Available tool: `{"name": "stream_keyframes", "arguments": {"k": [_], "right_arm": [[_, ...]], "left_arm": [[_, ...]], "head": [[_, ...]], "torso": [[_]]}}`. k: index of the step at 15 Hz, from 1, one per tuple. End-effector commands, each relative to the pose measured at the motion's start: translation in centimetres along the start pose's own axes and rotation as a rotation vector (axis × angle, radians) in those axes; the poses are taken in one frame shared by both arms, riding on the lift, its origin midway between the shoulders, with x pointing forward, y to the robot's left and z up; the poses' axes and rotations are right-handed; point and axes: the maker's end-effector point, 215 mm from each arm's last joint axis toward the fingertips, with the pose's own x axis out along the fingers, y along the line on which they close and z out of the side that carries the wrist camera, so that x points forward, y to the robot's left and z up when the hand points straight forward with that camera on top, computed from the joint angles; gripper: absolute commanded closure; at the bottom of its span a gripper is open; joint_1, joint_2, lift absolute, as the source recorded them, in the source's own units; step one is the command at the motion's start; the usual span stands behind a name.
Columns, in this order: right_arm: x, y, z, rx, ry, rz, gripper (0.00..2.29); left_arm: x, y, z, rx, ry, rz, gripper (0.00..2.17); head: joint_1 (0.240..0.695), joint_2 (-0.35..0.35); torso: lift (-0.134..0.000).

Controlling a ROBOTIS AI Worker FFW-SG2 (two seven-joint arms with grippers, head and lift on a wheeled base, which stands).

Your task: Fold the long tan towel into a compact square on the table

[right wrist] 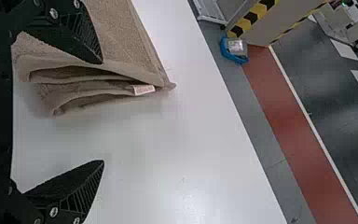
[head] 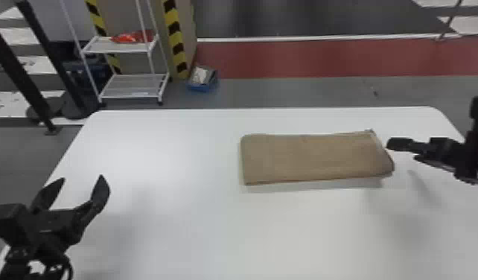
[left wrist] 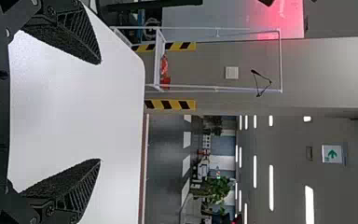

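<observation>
A white tabletop (head: pixel 156 149) spreads before my cameras, a white two-shelf metal rack (head: pixel 132 90) standing on the floor past its far edge. The tan towel (head: pixel 309 158) lies on the table, right of centre, folded into a layered rectangle. My left gripper (head: pixel 82 178) hangs at the table's left side, fingers wide and empty; my right gripper (head: pixel 407 150), also spread wide, is just beside the towel's right end, where a small pale label (right wrist: pixel 144 89) pokes from the folds
</observation>
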Motion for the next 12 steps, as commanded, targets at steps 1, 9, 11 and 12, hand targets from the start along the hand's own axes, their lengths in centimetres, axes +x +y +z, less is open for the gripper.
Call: {"name": "stream_keyframes", "arguments": {"k": [1,9,11,12], "right_arm": [[1.2,0.3,0.3,-0.012,-0.033,0.006,0.14],[2.8,2.4,-0.9,-0.042,-0.021,0.034,0.23],[3.1,2.3,-1.4,-0.035,-0.008,0.038,0.38],[3.1,2.3,-1.5,-0.035,-0.004,0.041,0.50]], "left_arm": [[-0.1,0.1,0.0,0.001,0.001,0.002,0.15],[-0.3,0.4,-0.1,0.002,0.003,0.001,0.15],[-0.3,0.5,-0.1,0.000,0.002,0.003,0.15],[-0.4,0.5,-0.1,-0.004,0.003,0.002,0.15]], "head": [[0.695,0.062],[0.695,0.090],[0.695,0.094],[0.695,0.096]], "torso": [[-0.123],[-0.123],[-0.123],[-0.123]]}}
